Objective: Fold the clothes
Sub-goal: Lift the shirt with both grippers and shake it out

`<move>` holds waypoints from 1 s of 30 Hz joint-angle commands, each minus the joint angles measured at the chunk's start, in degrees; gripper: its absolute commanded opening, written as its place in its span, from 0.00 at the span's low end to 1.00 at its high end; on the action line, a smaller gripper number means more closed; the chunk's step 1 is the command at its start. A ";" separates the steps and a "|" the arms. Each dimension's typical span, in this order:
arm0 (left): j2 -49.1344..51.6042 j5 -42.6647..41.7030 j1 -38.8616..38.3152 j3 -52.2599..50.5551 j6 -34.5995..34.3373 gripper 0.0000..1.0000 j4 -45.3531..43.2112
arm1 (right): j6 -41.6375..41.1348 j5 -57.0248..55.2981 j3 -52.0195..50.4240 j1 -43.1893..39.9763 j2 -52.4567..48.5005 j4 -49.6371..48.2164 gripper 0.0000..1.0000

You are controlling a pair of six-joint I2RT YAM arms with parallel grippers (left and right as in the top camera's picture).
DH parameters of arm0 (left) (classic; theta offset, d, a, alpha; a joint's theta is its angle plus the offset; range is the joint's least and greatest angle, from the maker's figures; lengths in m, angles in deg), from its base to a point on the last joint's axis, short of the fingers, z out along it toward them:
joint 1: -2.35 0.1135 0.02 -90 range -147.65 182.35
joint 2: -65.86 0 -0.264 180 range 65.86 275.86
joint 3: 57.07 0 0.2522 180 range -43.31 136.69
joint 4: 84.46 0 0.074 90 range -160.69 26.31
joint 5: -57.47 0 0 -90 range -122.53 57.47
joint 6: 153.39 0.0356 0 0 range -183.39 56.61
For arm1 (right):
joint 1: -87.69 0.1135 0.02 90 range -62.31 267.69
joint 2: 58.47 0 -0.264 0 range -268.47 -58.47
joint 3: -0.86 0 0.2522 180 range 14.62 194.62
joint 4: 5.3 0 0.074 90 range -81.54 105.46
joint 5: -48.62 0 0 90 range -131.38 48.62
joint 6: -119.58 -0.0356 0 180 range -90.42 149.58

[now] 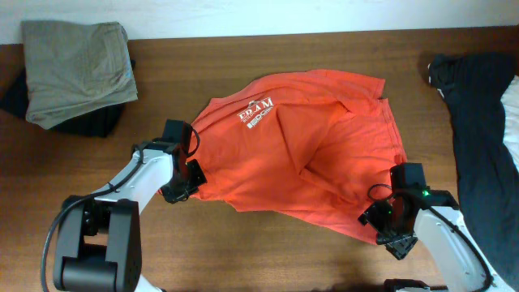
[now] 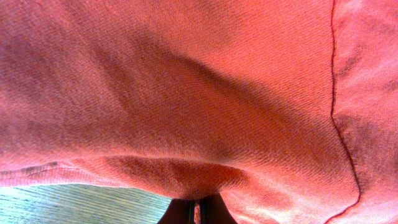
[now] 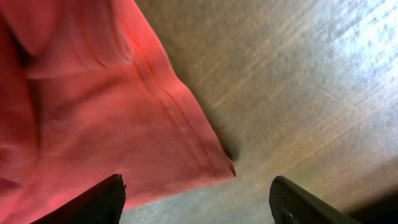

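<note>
The red-orange T-shirt (image 1: 304, 154) lies rumpled across the middle of the wooden table, white lettering toward the far left. My left gripper (image 1: 188, 177) is shut on the shirt's left edge; in the left wrist view the fabric (image 2: 199, 93) fills the frame and is pinched between the fingers (image 2: 198, 211). My right gripper (image 1: 388, 229) is open at the shirt's near right corner. In the right wrist view the hemmed corner (image 3: 205, 152) lies on the wood between the spread fingers (image 3: 198, 200), touching neither.
A folded khaki-olive garment (image 1: 75, 65) sits on something dark at the far left corner. A black garment (image 1: 478, 138) lies along the right edge. Bare wood (image 1: 268, 251) shows along the front.
</note>
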 commanded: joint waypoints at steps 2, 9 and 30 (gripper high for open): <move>3.02 1.51 0.07 -1.68 0.24 0.01 -1.01 | -0.70 1.07 -0.59 -0.31 -2.45 0.35 0.78; 3.02 1.51 0.07 -1.68 0.26 0.01 -1.01 | -0.70 3.67 -3.26 -0.31 -5.01 -3.02 0.66; -3.06 4.13 0.07 -1.22 0.26 0.01 2.84 | 3.23 0.37 7.34 -0.31 -2.05 1.38 0.04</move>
